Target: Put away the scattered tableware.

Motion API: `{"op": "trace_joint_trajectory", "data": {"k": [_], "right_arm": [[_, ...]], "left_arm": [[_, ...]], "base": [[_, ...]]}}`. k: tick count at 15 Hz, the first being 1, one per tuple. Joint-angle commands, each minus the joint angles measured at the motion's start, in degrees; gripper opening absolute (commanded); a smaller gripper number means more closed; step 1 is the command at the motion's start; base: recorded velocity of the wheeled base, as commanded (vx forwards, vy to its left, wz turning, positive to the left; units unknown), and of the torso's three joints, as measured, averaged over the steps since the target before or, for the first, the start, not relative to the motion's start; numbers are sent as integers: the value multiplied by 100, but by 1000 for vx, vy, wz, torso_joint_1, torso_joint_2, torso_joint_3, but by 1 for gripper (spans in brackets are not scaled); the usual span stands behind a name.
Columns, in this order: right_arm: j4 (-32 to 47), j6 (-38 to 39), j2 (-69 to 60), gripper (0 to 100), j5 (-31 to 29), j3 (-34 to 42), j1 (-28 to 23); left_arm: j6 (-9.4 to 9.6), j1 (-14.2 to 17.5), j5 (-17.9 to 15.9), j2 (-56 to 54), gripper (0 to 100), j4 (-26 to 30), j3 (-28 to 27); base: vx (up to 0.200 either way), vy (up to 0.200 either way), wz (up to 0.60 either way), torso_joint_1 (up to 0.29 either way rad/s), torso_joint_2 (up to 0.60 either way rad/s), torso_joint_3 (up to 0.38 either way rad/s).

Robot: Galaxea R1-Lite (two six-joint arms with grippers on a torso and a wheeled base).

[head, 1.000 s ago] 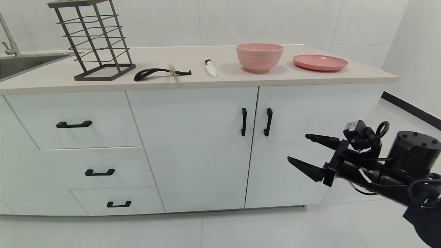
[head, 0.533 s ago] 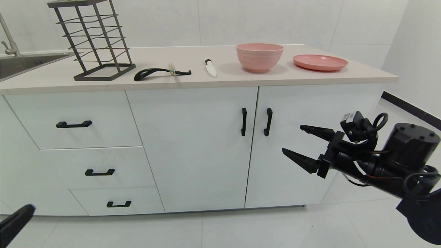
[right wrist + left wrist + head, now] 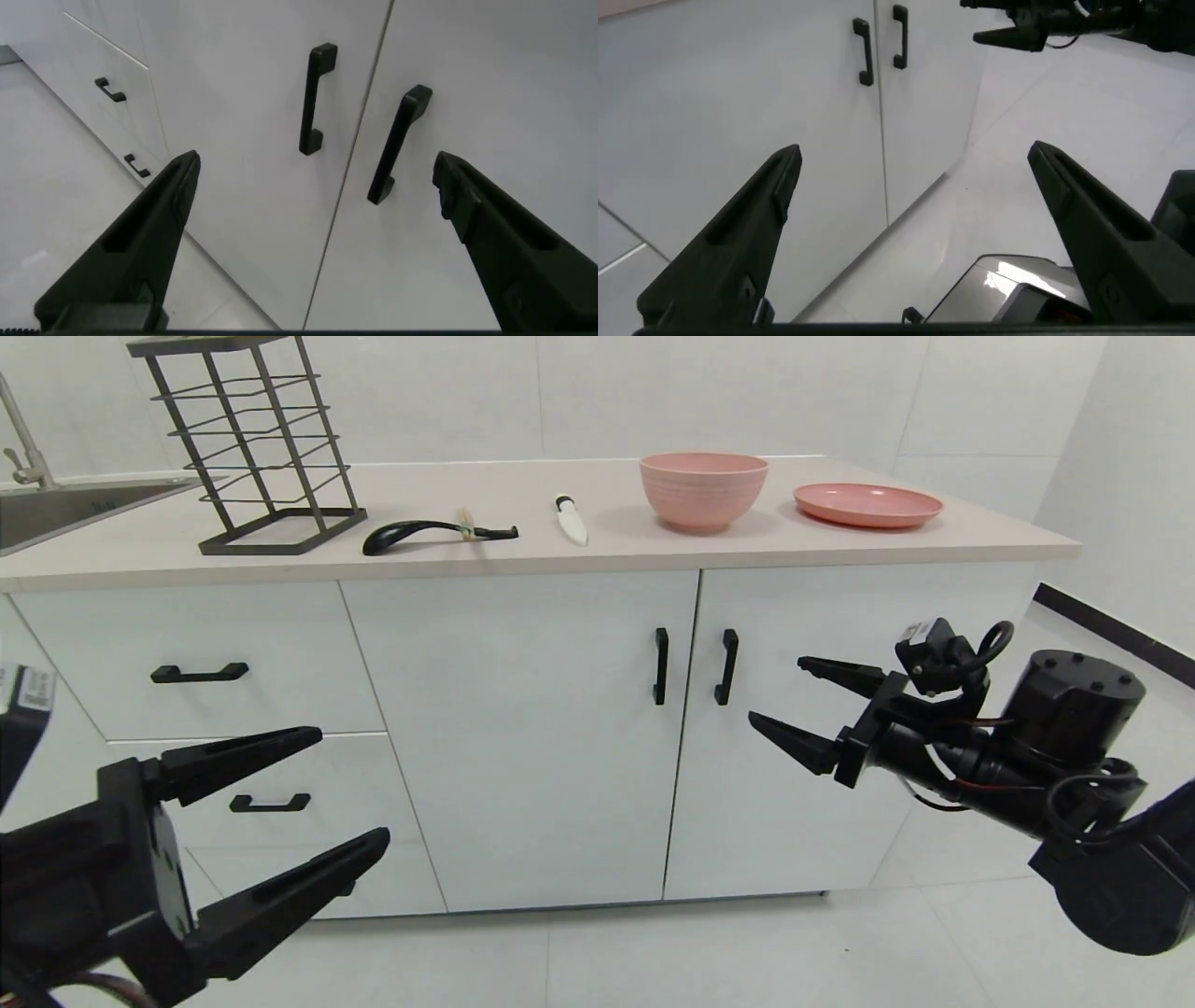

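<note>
Head view: right gripper [image 3: 777, 689] spread wide and empty, level with the cabinet door handles [image 3: 661, 666], in front of the right-hand door. Left gripper [image 3: 351, 784] likewise spread and empty, low before the drawers [image 3: 280, 653]. Tableware all lies on the counter [image 3: 840, 549] above, well apart from both: black spoon [image 3: 411, 534] near the wire rack [image 3: 257, 448], then white knife [image 3: 570, 520], pink bowl [image 3: 703, 490], pink plate [image 3: 867, 505] rightmost. Sink [image 3: 65, 509] at the left end.
</note>
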Motion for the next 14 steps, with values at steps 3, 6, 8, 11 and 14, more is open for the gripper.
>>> {"op": "trace_joint_trajectory", "data": {"k": [3,6,8,11,14], "right_arm": [[-2,-3,331,100,3,-360,-44],[-2,-47,656,100,47,-632,-158],[7,-144,963,100,64,-632,-132],[-2,-162,1341,100,64,-922,-35],[-2,-285,1552,100,117,-1195,-18]], "left_arm": [[-5,-103,-17,898,100,-385,44],[391,-376,-474,1514,100,-490,27],[1226,-402,-579,2208,100,-596,-422],[1454,-639,-1168,3034,100,-1079,-975],[1349,-1035,-1186,3746,100,-1958,-1019]], "base": [[0,0,0,0,0,0],[0,0,0,0,0,0],[0,0,0,0,0,0],[0,0,0,0,0,0],[0,0,0,0,0,0]]}}
